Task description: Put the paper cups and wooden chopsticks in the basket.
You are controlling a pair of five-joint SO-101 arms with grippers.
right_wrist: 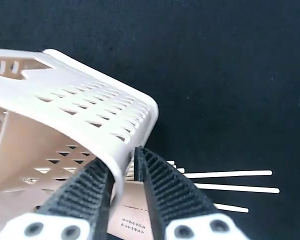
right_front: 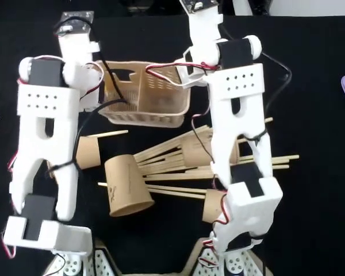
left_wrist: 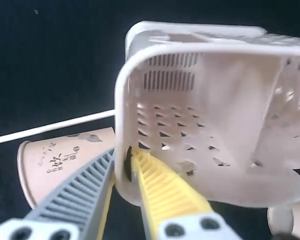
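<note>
left gripper [left_wrist: 124, 156]: closed narrow on a corner of the basket [left_wrist: 200, 90], grey finger outside the wall, yellow finger inside.
right gripper [right_wrist: 122, 157]: closed narrow on another corner of the same basket [right_wrist: 80, 105], one black finger on each side of the rim.

basket [right_front: 144, 118]: at 12 o'clock held above the black table [right_front: 310, 86] in the high view, between the two arms, nothing visible inside. judged light, with a thin, perforated and slightly springy wall. best held at the rolled rim.

paper cups [right_front: 126, 187]: four counted, all outside the basket and lying on their sides.
- one at 6 o'clock from the basket, in the middle of the heap
- one [right_front: 89, 152] at 8 o'clock, partly under an arm, seen close beside the left fingers [left_wrist: 65, 160]
- one [right_front: 196, 150] at 5 o'clock, among the sticks
- one [right_front: 213, 206] further out at 5 o'clock

judged very light, easily crushed and prone to roll. pinch gently across the lip, one finger inside.

chopsticks [right_front: 172, 164]: loose fan across the table centre, from 6 to 4 o'clock of the basket. overlapped and partly hidden, so exact count cannot be told; roughly a dozen. single stick [right_front: 106, 135] apart at 7 o'clock. judged stiff, thin, smooth and likely to pivot or slip. grip near mid-length.
</note>
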